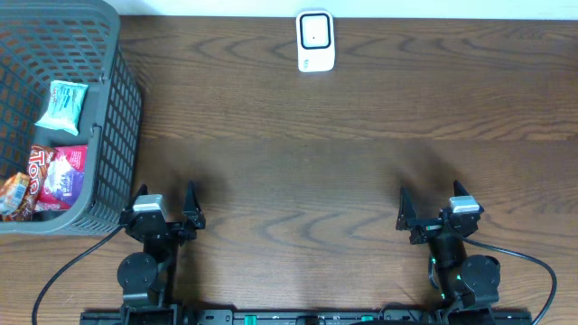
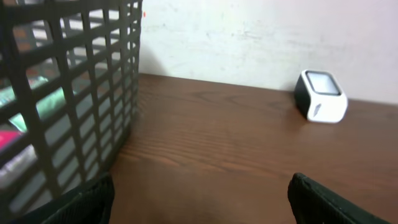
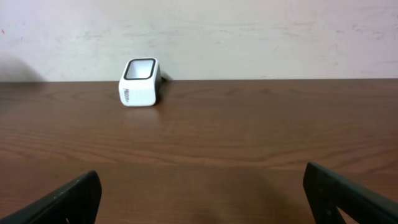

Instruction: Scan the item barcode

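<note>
Barcode scanner (image 1: 315, 41): white housing with a dark-rimmed window facing up. It stands at the far middle of the counter (image 1: 298, 171), close to the pale wall (image 3: 249, 31). Seen from overhead, its long axis runs far to near, with the window at the far end. Nothing lies between it and either gripper.

Items: a teal packet (image 1: 63, 106) and a red and purple snack packet (image 1: 63, 176) lie inside the dark grey mesh basket (image 1: 122, 108) at the far left of the counter. More red and orange wrappers beside them are cut off by the frame edge. No barcode can be made out. In the left wrist view the basket wall blurs and screens the contents.

Left gripper (image 1: 165, 200): at the near left, just beside the basket, jaws spread wide and holding nothing.

Right gripper (image 1: 431, 203): at the near right, well apart from the scanner, jaws fully spread and holding nothing.
</note>
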Controlling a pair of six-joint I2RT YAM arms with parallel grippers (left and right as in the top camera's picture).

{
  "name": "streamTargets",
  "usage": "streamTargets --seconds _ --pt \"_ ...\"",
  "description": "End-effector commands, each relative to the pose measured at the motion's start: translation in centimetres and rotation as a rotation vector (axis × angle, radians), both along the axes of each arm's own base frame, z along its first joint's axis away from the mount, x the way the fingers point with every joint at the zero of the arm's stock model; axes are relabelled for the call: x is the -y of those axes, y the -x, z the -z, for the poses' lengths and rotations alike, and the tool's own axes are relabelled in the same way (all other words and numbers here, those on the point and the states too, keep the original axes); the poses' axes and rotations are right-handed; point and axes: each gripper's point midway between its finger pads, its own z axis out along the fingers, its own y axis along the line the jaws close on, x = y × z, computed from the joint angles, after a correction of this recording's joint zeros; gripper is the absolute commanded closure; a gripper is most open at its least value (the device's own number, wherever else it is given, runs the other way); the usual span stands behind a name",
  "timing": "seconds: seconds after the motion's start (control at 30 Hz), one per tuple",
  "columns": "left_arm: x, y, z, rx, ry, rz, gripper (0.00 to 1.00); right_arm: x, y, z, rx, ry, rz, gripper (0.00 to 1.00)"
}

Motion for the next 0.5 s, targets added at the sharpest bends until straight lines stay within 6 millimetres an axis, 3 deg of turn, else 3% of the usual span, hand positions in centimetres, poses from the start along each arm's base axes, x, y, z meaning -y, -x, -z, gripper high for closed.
streamTargets --seconds 0.0,0.37,0.47 --pt "0.41 0.09 1.46 -0.045 0.165 0.006 0.11 -0.05 0.01 0.17 -0.003 0.005 -0.003 0.01" --pt "0.43 0.09 1.45 -0.045 0.25 -0.003 0.11 -0.05 0.01 0.17 -0.003 0.005 -0.003 0.01" --pt "0.97 0.1 1.41 -0.049 0.372 0.012 0.11 -0.05 0.01 0.17 -0.003 0.005 -0.003 0.01"
